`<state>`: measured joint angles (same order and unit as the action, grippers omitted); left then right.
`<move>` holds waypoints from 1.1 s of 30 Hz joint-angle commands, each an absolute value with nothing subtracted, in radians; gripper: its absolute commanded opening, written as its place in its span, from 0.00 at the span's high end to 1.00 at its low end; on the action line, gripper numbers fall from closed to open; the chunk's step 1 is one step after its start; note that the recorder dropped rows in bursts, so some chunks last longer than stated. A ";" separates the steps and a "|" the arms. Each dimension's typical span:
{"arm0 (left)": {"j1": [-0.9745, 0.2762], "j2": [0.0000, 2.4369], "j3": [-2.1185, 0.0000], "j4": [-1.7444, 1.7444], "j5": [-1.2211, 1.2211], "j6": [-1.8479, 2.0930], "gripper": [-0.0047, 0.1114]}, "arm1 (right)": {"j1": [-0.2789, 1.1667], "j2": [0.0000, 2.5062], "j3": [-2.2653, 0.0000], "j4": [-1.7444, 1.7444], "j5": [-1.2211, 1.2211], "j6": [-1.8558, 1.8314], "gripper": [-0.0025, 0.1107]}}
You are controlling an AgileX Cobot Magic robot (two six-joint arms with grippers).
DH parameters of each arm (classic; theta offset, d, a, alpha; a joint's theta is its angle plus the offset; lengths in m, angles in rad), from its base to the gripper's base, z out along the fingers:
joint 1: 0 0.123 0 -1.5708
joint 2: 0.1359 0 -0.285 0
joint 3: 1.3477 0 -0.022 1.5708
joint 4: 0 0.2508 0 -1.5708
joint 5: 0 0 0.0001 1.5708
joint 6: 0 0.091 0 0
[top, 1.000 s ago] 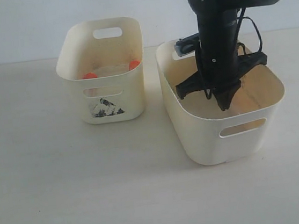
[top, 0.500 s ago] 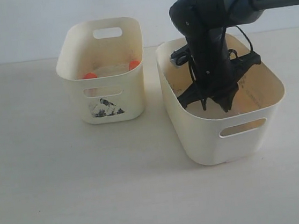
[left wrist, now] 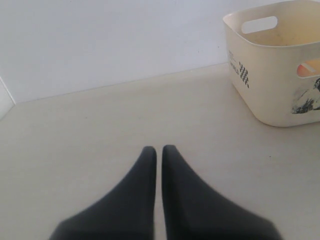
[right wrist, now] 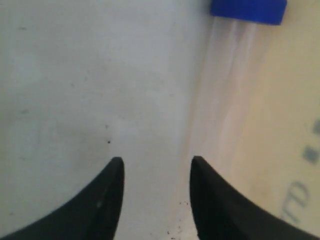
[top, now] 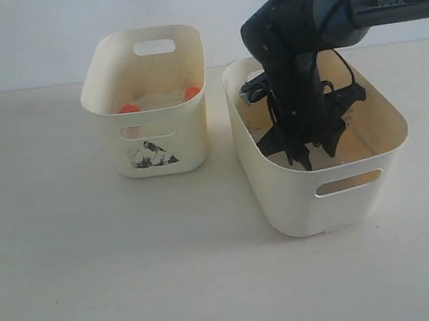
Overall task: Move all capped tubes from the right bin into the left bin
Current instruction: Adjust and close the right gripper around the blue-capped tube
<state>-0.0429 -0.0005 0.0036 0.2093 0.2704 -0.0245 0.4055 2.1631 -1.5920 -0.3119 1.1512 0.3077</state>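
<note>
The larger plain cream right bin (top: 350,191) holds my right gripper (top: 313,155), which reaches down inside it, open. In the right wrist view that gripper (right wrist: 155,167) hangs over the bin's pale floor with nothing between its fingers. A clear tube with a dark blue cap (right wrist: 248,10) lies just beyond one fingertip (right wrist: 197,165), along the bin wall. The smaller left bin (top: 149,129), with a black print on its front, holds two orange-red caps (top: 127,108) (top: 192,92). My left gripper (left wrist: 156,150) is shut and empty over the bare table, with the left bin (left wrist: 270,75) off to its side.
The pale tabletop (top: 135,278) stretches in front of both bins, and a white wall (top: 30,34) stands behind. The two bins stand close together with a narrow gap (top: 221,140) between them. The right arm (top: 295,50) fills much of the right bin's opening.
My right gripper has sunk deeper into the right bin and shifted a little leftward. The left bin and its tubes are unmoved.
</note>
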 commanded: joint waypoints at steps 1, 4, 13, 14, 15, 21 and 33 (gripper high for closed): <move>-0.044 0.000 0.000 0.206 0.260 -0.038 0.92 | 0.406 2.173 -1.597 -0.329 1.145 0.308 0.45; -0.044 0.000 0.000 0.206 0.260 -0.038 0.92 | 0.406 2.173 -1.597 -0.339 1.145 0.313 0.43; -0.044 0.000 0.000 0.206 0.260 -0.038 0.92 | 0.406 2.175 -1.597 -0.417 1.150 0.376 0.43; -0.044 0.000 0.000 0.206 0.260 -0.038 0.92 | 0.406 2.175 -1.597 -0.417 1.148 0.376 0.43; -0.044 0.000 0.000 0.206 0.260 -0.038 0.92 | 0.406 2.175 -1.597 -0.417 1.148 0.383 0.42; -0.044 0.000 0.000 0.206 0.260 -0.038 0.92 | 0.406 2.175 -1.597 -0.417 1.156 0.412 0.18; -0.044 0.000 0.000 0.206 0.260 -0.038 0.92 | 0.406 2.176 -1.597 -0.396 1.083 0.412 0.05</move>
